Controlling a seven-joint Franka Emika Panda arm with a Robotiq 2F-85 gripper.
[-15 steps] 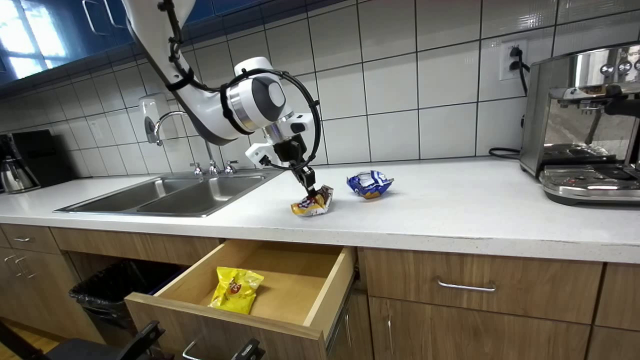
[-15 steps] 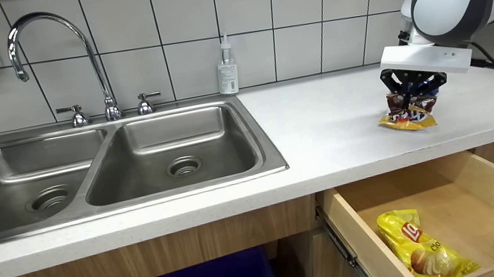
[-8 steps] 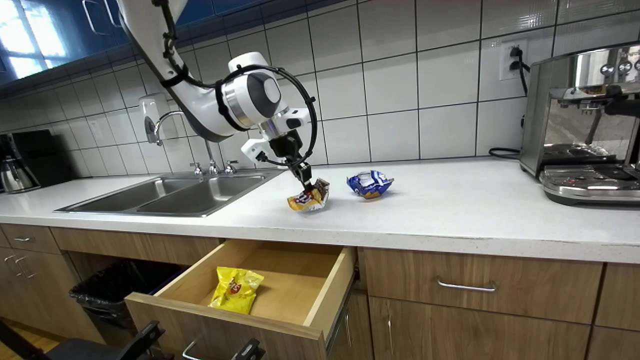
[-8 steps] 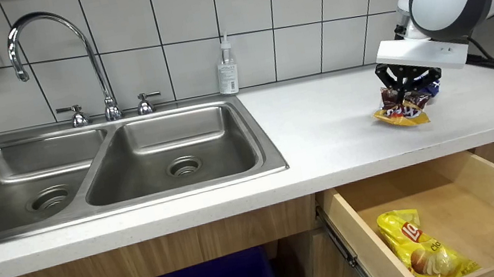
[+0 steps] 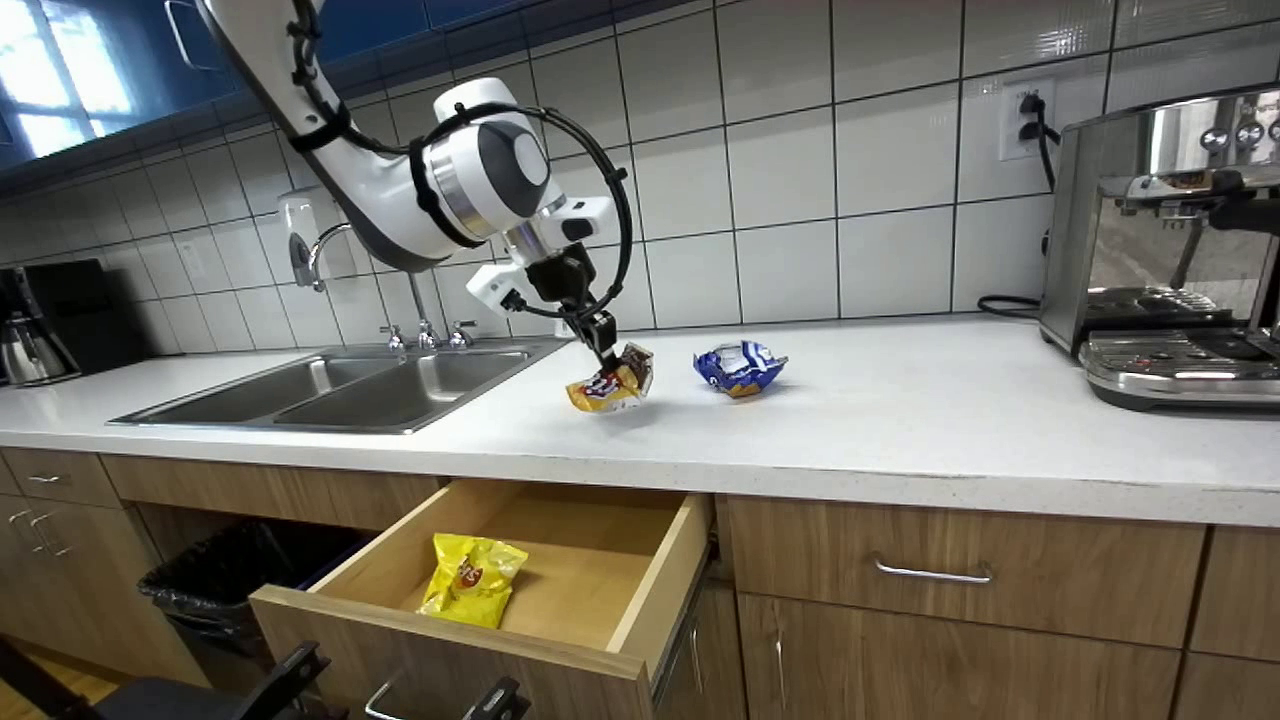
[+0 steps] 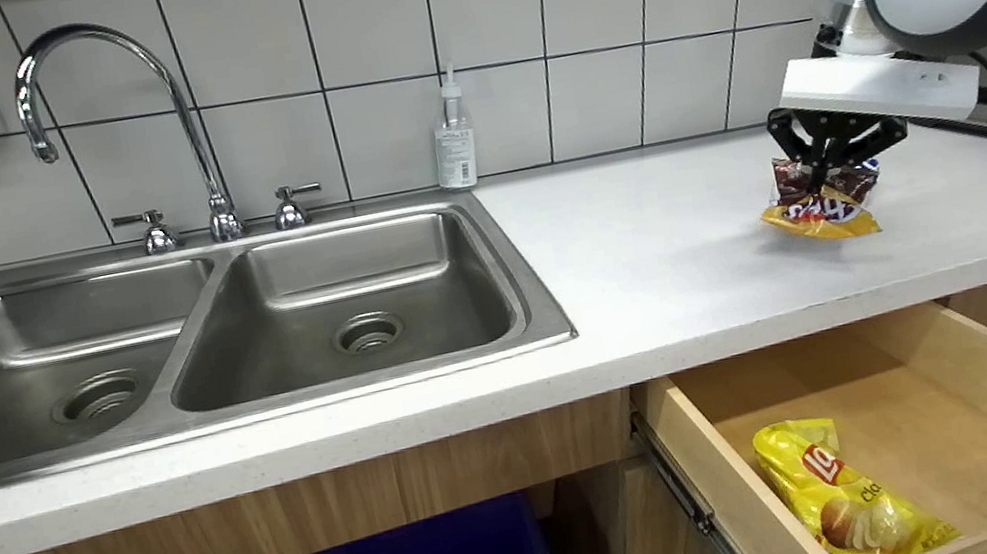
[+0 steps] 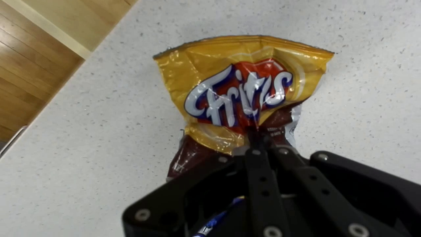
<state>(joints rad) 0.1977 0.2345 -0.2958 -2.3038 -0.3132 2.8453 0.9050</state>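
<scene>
1. The end effector [image 7: 257,134] is clenched on the Fritos bag [image 7: 230,95], its fingertips pinching the crumpled film near the middle.
2. In the wrist view, the golden part with the lettering fans out beyond the fingertips; the brown part lies beneath the fingers, partly hidden by them.
3. In both exterior views, the bag hangs tilted at the end effector's tip, just above the table [image 6: 669,236].
4. A blue bag [image 5: 740,368] rests on the table near the held bag, apart from it.
5. A yellow bag [image 5: 472,580] lies in the pulled-out drawer [image 6: 963,407], lower than the table.
</scene>
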